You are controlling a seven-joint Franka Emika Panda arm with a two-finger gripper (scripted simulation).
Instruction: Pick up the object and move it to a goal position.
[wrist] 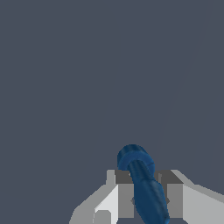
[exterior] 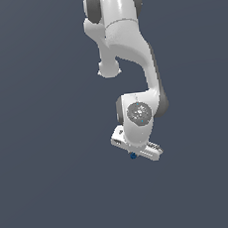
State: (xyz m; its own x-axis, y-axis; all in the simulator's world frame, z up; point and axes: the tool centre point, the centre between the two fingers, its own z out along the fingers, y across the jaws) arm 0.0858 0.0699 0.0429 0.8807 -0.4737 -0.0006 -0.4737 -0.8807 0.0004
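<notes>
Surroundings: a plain, flat slate-grey backdrop [exterior: 49,192] fills both views; nothing lies near the arm or across its way.

Object: a dark blue, glossy piece with a rounded knob-like head on a longer stem [wrist: 146,190]. In the wrist view it sits between the two fingers, stem running back toward the camera, head poking out past the fingertips. In the exterior view only a small blue lump [exterior: 133,156] shows, touching the underside of the hand.

End effector: the white and grey two-fingered gripper [wrist: 146,181] is clamped onto the blue piece, with the grey finger pads [wrist: 126,199] pressed against either side of the stem (no gap shows between pad and stem).

Arm pose: the white jointed robot arm [exterior: 128,44] comes down from the upper edge of the exterior view, bends toward the exterior view's right, then curls back to a round wrist joint with a grey disc face [exterior: 139,113]. The hand below it is tilted, its lower end toward the exterior view's right.

Hidden or unclear: the arm's raised upper part is cut off at the top of the exterior view. The fingers themselves are hard to separate from the hand body there. The rear end of the stem runs out of the wrist view, so its full length cannot be told. No surface edge or shadow shows whether the blue piece rests on anything.
</notes>
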